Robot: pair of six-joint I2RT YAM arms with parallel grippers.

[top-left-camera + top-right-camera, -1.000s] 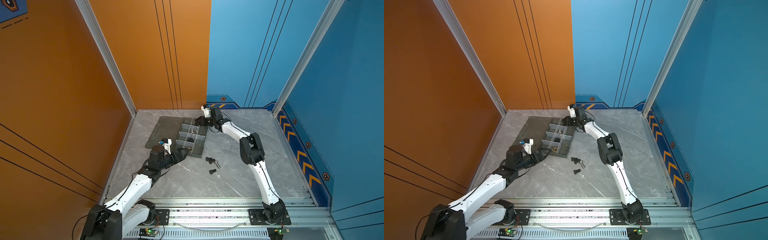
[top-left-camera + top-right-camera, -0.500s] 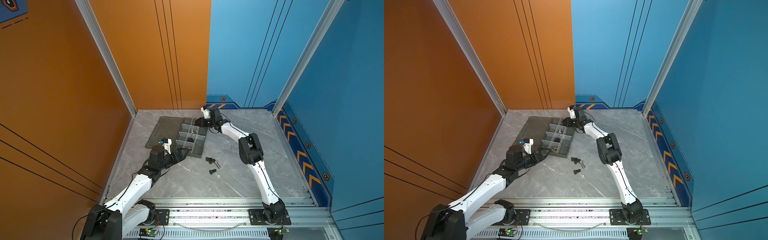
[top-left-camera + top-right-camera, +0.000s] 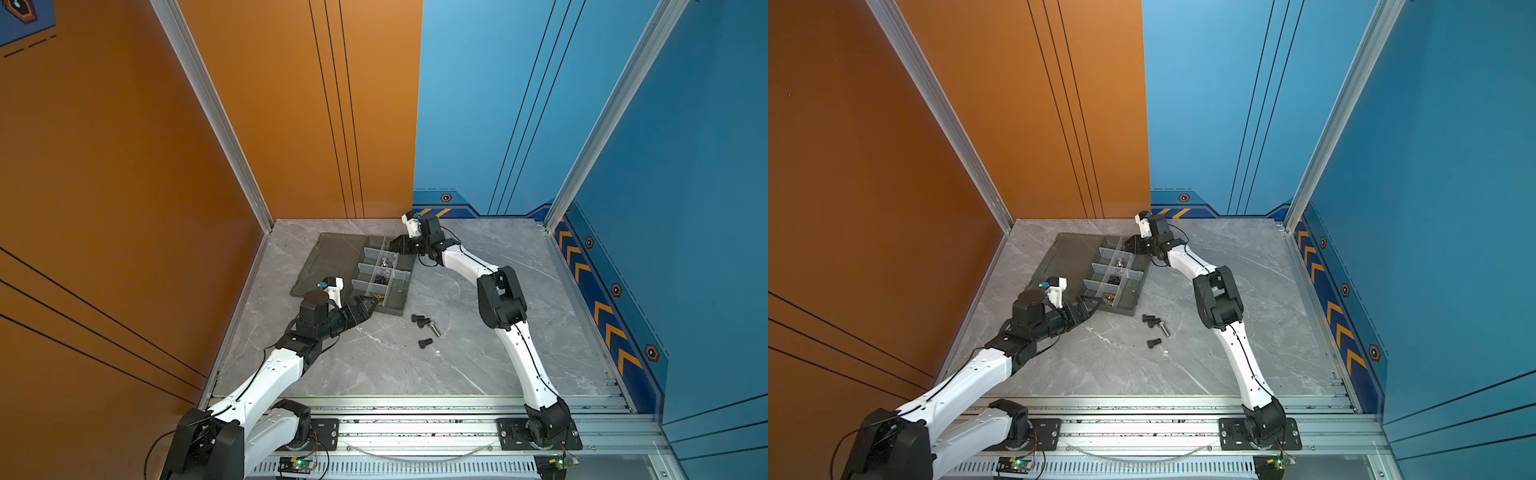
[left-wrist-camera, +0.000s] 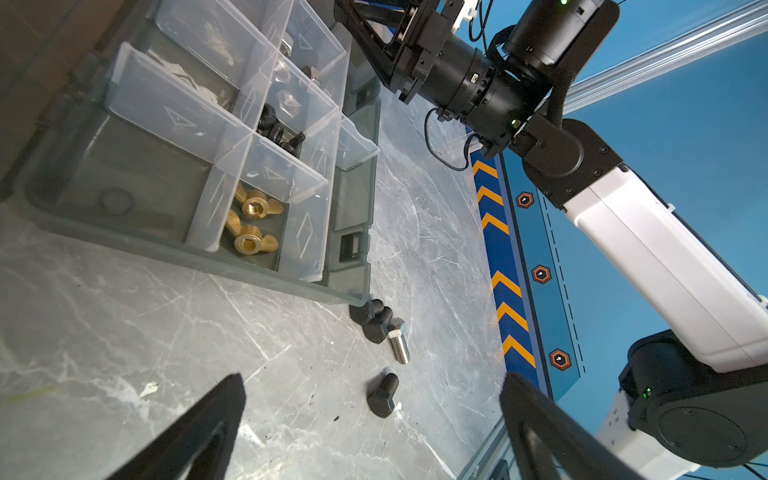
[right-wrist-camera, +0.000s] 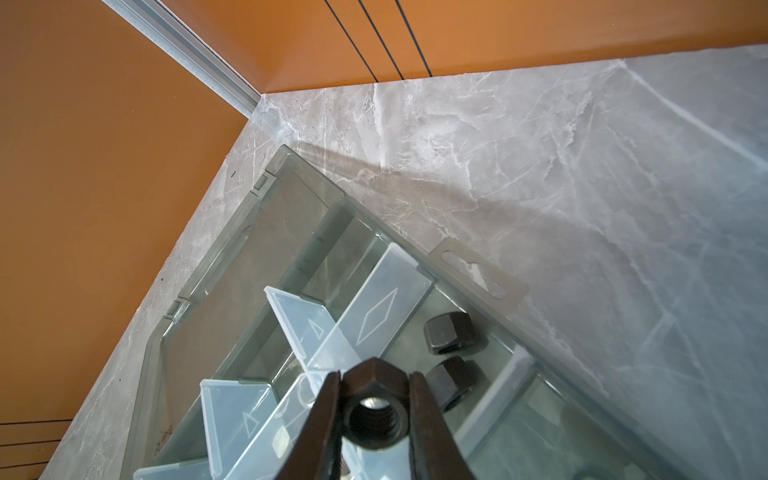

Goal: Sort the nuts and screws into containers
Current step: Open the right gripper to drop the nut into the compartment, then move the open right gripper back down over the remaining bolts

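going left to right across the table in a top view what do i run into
lid panel → tray of containers → loose screws → right arm's elbow → chevron wall strip. left claw and right claw overlap the tray, so left out.

Both fingers of the right pincer [image 5: 375, 376] run off the picture's edge; one covers the rim of a loose black nut [image 5: 455, 388] just beside the held black hex nut [image 5: 376, 409]. In both top views the held nut is too small to make out. The left pincer [image 4: 372, 376] shows only its fingertips, the rest cut off.
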